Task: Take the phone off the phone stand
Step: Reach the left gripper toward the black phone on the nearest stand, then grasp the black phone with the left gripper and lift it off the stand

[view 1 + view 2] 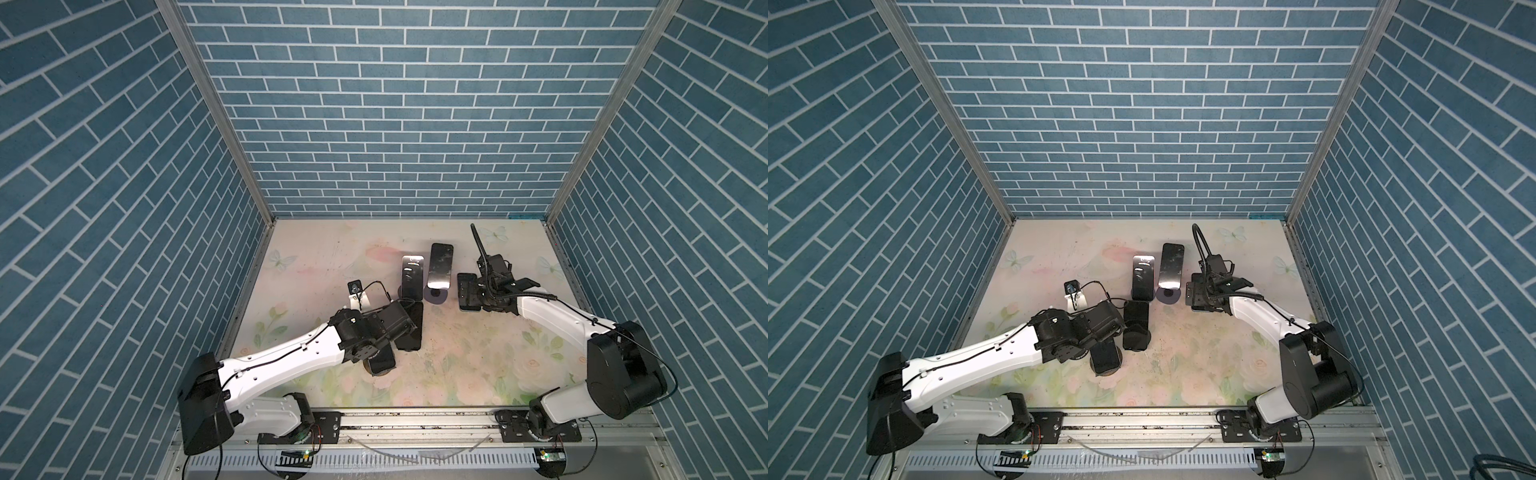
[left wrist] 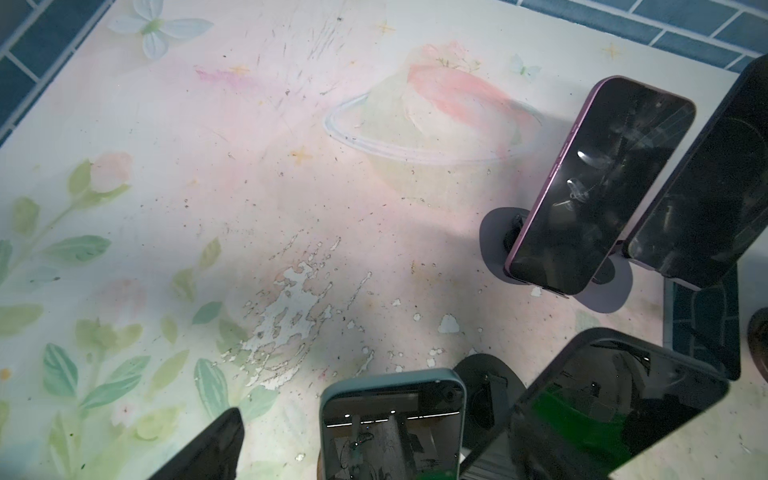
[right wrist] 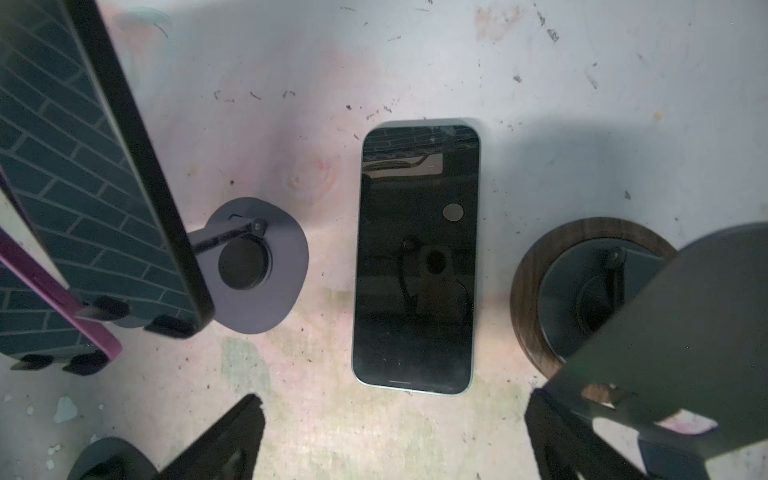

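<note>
Two phones lean on stands around my left gripper [image 2: 390, 419], and two more stand further off. A teal-cased phone [image 2: 392, 428] [image 1: 380, 363] sits on a wood-based stand, its top edge between the open jaws. One finger [image 2: 208, 449] shows beside it, apart from the case. The other finger is hidden behind a black phone [image 2: 602, 407] [image 1: 409, 328]. Further off stand a purple phone [image 2: 598, 183] [image 1: 411, 274] and a dark phone [image 2: 706, 187] [image 1: 440, 264]. My right gripper [image 3: 395, 432] [image 1: 473, 291] hangs open over a phone [image 3: 415, 257] lying flat on the table.
An empty stand with a round wooden base [image 3: 536, 291] and a grey plate [image 3: 685, 332] stands close beside the right finger [image 3: 557, 436]. The dark phone's stand has a purple-grey base [image 3: 266, 266]. The floral table [image 1: 332, 257] is walled by blue brick panels [image 1: 395, 124].
</note>
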Robot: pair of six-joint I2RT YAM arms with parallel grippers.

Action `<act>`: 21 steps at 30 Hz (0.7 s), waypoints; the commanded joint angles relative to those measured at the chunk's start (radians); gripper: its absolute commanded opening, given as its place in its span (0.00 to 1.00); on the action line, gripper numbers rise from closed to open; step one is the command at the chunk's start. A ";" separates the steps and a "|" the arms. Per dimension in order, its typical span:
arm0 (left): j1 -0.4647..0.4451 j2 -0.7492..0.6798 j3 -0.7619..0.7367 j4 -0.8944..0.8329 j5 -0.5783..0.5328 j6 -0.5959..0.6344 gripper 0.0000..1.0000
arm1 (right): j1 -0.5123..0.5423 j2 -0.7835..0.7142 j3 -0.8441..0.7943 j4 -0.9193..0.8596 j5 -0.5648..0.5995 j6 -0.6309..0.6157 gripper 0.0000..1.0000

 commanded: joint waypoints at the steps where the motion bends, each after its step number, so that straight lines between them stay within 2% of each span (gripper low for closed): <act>1: -0.006 0.031 -0.011 0.026 0.035 -0.009 1.00 | 0.005 0.006 -0.027 0.015 -0.005 -0.037 0.99; 9: -0.006 0.119 0.007 0.014 0.080 -0.017 0.98 | 0.005 -0.003 -0.053 0.030 -0.005 -0.039 0.99; 21: 0.004 0.138 -0.026 0.042 0.088 -0.032 0.92 | 0.005 -0.008 -0.075 0.032 -0.003 -0.039 0.99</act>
